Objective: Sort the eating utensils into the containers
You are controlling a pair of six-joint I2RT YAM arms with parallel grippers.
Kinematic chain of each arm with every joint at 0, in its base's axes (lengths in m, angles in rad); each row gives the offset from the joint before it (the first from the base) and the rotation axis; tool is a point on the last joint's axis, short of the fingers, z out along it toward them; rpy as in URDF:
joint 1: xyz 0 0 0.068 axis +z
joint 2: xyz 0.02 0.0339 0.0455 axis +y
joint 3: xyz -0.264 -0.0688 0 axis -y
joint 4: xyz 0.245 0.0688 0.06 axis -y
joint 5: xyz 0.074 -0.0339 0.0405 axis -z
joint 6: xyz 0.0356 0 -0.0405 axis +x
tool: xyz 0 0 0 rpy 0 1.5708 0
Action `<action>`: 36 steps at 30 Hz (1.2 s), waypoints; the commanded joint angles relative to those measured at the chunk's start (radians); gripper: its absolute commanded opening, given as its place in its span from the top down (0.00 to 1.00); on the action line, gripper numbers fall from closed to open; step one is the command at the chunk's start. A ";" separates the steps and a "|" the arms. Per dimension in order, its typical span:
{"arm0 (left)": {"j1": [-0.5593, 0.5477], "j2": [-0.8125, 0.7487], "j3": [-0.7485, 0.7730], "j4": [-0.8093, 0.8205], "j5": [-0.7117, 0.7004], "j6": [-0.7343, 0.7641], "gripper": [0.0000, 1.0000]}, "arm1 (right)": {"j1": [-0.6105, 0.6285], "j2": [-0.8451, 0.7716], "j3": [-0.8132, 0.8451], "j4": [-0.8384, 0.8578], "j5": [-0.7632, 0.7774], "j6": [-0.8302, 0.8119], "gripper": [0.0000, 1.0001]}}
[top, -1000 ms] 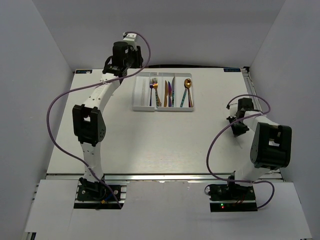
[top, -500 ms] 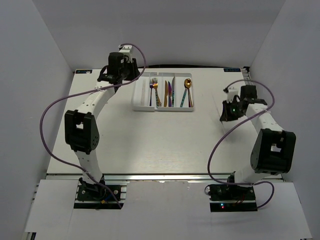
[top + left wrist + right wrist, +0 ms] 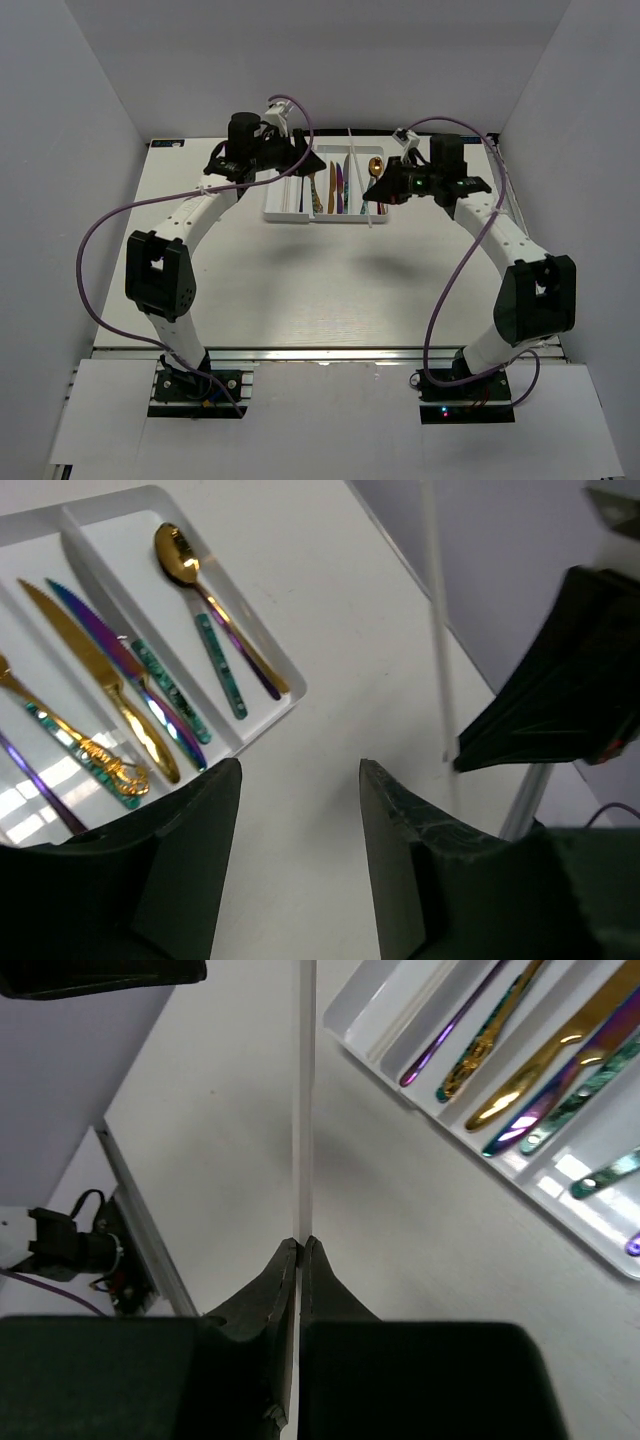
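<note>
Toward the far middle of the desk [image 3: 300,290] sits the white tray [image 3: 284,200], its long compartments side by side and running away from the arms. Forks [image 3: 308,180] lie in one compartment. A gold knife [image 3: 95,670] and an iridescent purple knife [image 3: 118,645] share the next with a teal-handled piece. The rightmost compartment holds a gold spoon [image 3: 183,552] beside another teal patterned handle [image 3: 220,668]. All of them lie lengthwise along their compartments. Above the tray's left part hovers the left hand [image 3: 298,770], its jaws standing well apart, with only bare desk showing between them. At the tray's right edge the right hand [image 3: 300,1245] is raised off the desk, its jaws pressed together on a thin white stick [image 3: 305,1080]. It grips the stick near one end, and the rest sticks out crosswise on both sides of the fingers. Seen from above, that stick crosses the tray's right side. Whether it touches anything below cannot be told.
</note>
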 commanded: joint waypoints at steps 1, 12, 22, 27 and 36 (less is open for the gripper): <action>0.000 -0.010 0.017 0.107 0.121 -0.096 0.37 | 0.030 0.015 0.041 0.150 -0.057 0.134 1.00; -0.028 0.035 -0.015 0.306 0.255 -0.272 0.36 | 0.089 0.044 0.060 0.206 -0.053 0.203 1.00; -0.035 0.056 -0.026 0.377 0.293 -0.343 0.43 | 0.093 0.088 0.109 0.257 -0.064 0.247 1.00; -0.035 0.078 -0.027 0.380 0.290 -0.387 0.54 | 0.104 0.096 0.124 0.285 -0.074 0.249 1.00; -0.034 0.114 -0.001 0.380 0.279 -0.429 0.77 | 0.110 0.099 0.124 0.288 -0.087 0.244 1.00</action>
